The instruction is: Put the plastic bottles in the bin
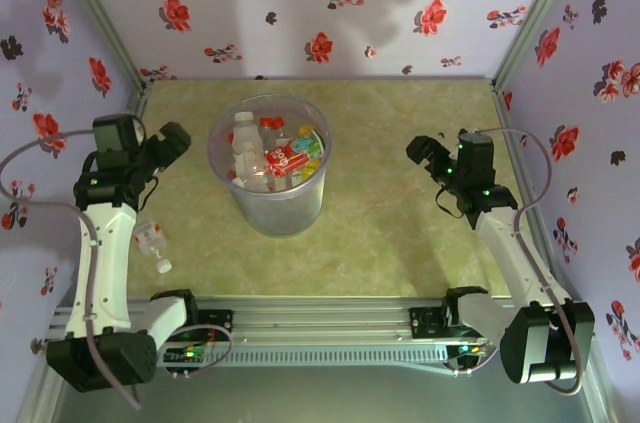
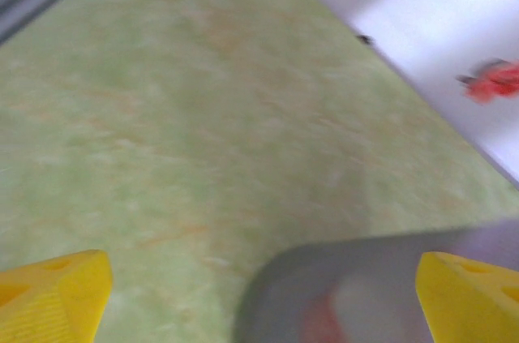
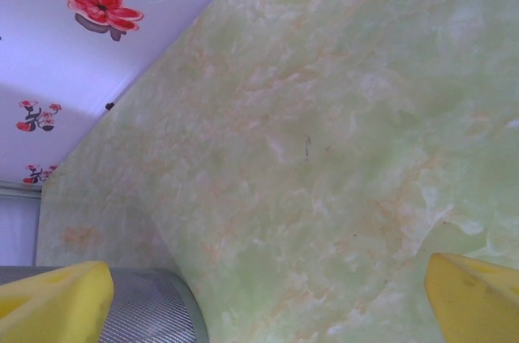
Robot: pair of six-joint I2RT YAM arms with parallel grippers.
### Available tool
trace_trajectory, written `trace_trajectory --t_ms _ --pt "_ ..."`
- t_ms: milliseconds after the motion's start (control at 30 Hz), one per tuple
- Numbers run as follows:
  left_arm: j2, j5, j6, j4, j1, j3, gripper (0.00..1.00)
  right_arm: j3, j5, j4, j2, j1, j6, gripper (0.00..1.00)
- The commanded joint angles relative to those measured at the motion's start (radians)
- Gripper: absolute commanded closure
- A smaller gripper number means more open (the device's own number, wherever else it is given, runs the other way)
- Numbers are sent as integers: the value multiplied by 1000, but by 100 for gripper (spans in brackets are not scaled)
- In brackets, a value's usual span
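Note:
The bin (image 1: 268, 205), a translucent grey bucket, stands mid-table and holds several plastic bottles: a red-labelled one (image 1: 287, 158), a clear white-capped one (image 1: 245, 136) and a yellow one (image 1: 313, 144). One more clear bottle (image 1: 151, 240) with a white cap lies on the table at the near left, beside my left arm. My left gripper (image 1: 178, 140) hangs just left of the bin's rim (image 2: 357, 258), open, with its yellow fingertips (image 2: 57, 294) wide apart and nothing between them. My right gripper (image 1: 418, 151) is open to the right of the bin (image 3: 150, 306), holding nothing.
Flowered walls close the table in at the back and on both sides. The green marbled tabletop (image 1: 390, 223) lies bare between the bin and the right arm. A metal rail (image 1: 320, 318) with both arm bases runs along the near edge.

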Motion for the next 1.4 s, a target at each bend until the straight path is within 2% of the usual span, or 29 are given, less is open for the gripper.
trace_trajectory --t_ms 0,200,367,700,1033,1367 --pt "-33 -11 13 39 108 -93 0 31 8 -30 -19 -6 -29 1" --pt "3 -13 28 123 286 -296 0 14 -22 42 58 -7 -25 1" --pt "82 -12 9 214 349 -416 0 45 -68 63 116 -6 -39 1" --pt "229 -137 63 293 381 -401 0 42 -61 27 85 -6 -34 1" --pt "299 -135 21 341 390 -404 1 28 -38 0 38 -6 -20 1" --pt "307 -124 -16 399 389 -455 20 28 -31 -11 29 -6 -23 1"
